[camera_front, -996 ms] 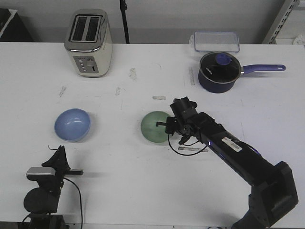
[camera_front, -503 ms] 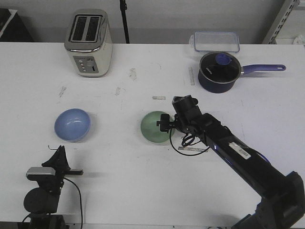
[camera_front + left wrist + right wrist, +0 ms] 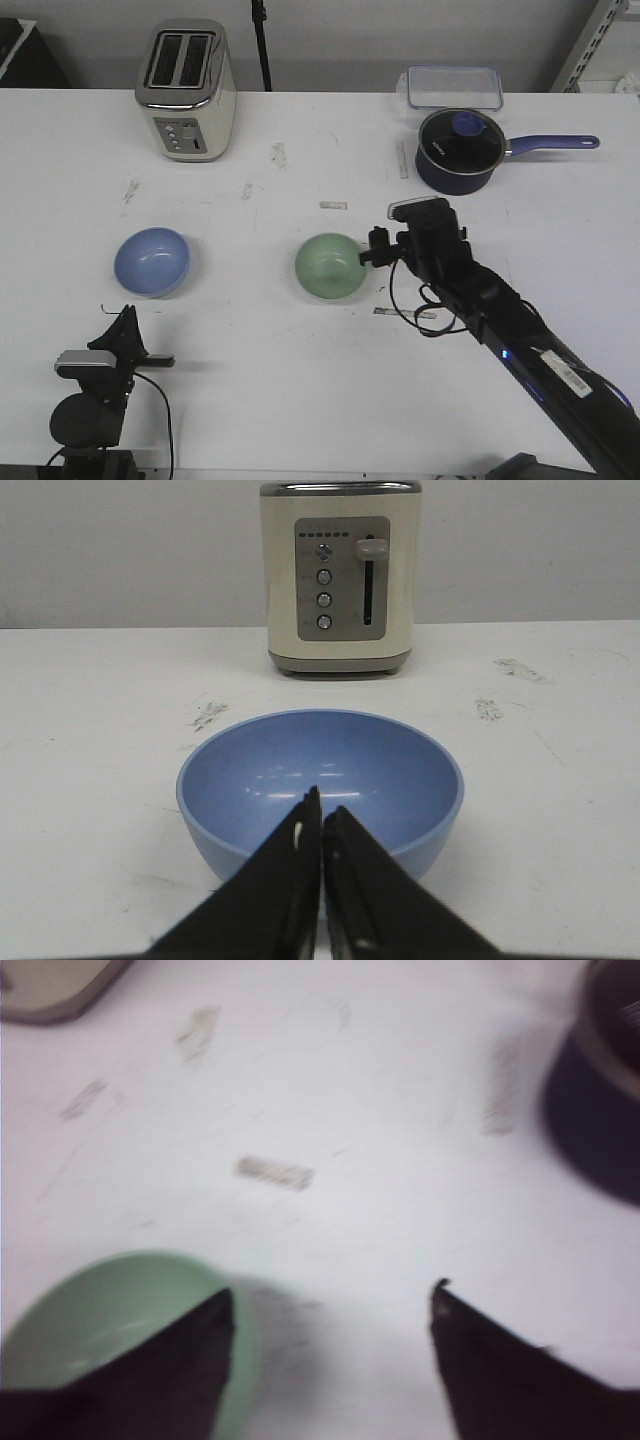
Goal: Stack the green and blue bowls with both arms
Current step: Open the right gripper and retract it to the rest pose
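The green bowl (image 3: 328, 267) sits upright on the table's middle, and the blue bowl (image 3: 152, 262) sits upright to its left. My right gripper (image 3: 376, 250) hovers at the green bowl's right rim, open and holding nothing. In the blurred right wrist view one of its fingers (image 3: 170, 1370) overlaps the green bowl's (image 3: 100, 1320) edge while the gap of the right gripper (image 3: 333, 1300) shows bare table. My left gripper (image 3: 125, 318) rests near the front left edge, shut and empty. The left wrist view shows the left gripper (image 3: 322, 816) pointing at the blue bowl (image 3: 380, 770), short of it.
A cream toaster (image 3: 186, 90) stands at the back left. A navy saucepan (image 3: 458, 150) with a purple handle and a clear lidded box (image 3: 453, 87) are at the back right. Black cable (image 3: 415, 310) loops hang from the right arm.
The right gripper has drawn back to the right, from over the green bowl to its right rim. The bowl stays on the table. The left arm has not moved.
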Tool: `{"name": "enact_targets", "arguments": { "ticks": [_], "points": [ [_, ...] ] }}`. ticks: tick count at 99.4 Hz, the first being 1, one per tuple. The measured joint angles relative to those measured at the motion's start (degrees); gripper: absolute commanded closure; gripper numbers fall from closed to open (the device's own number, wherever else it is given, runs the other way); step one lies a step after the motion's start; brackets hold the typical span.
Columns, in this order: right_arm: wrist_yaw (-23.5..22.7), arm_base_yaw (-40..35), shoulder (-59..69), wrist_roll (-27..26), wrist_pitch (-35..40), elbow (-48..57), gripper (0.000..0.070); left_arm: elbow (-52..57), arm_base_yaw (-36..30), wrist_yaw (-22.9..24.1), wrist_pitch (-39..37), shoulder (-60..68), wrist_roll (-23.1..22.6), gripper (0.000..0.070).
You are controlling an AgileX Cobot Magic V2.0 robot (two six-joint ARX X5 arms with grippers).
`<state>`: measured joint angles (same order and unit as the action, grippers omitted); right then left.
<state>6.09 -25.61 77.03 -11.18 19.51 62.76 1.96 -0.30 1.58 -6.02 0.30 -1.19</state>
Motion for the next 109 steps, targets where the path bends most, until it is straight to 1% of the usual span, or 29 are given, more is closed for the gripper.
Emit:
{"name": "enact_targets", "arguments": {
  "ticks": [4,7,22,27,41,45,52,74,88,109],
  "points": [
    [-0.1,1.6,-1.8,0.9,-1.4,-1.9,0.0658,0.0,0.0,0.0,0.0,0.0,0.0,0.0699],
    [-0.1,2.8,-3.2,1.5,-2.6,-3.5,0.0684,0.0,0.0,0.0,0.0,0.0,0.0,0.0699],
    [-0.8,9.1,-11.7,5.9,-9.5,-11.4,0.0685,0.0,0.0,0.0,0.0,0.0,0.0,0.0699],
    [-2.6,11.2,-14.6,7.6,-12.4,-14.2,0.0685,0.0,0.0,0.0,0.0,0.0,0.0,0.0699],
    [-9.8,17.5,-22.0,11.0,-20.3,-22.6,0.0685,0.0,0.0,0.0,0.0,0.0,0.0,0.0699],
    [-10.4,19.0,-24.0,11.4,-22.3,-25.0,0.0685,0.0,0.0,0.0,0.0,0.0,0.0,0.0699],
    [-10.1,20.5,-27.5,11.5,-24.1,-28.7,0.0685,0.0,0.0,0.0,0.0,0.0,0.0,0.0699],
    [-6.4,20.8,-38.6,11.9,-24.2,-37.3,0.0685,0.0,0.0,0.0,0.0,0.0,0.0,0.0699],
    [-6.3,20.8,-46.0,11.5,-23.9,-41.6,0.0685,0.0,0.0,0.0,0.0,0.0,0.0,0.0699],
    [-6.3,20.8,-55.3,10.7,-17.1,-42.4,0.0685,0.0,0.0,0.0,0.0,0.0,0.0,0.0699]
  ]
}}
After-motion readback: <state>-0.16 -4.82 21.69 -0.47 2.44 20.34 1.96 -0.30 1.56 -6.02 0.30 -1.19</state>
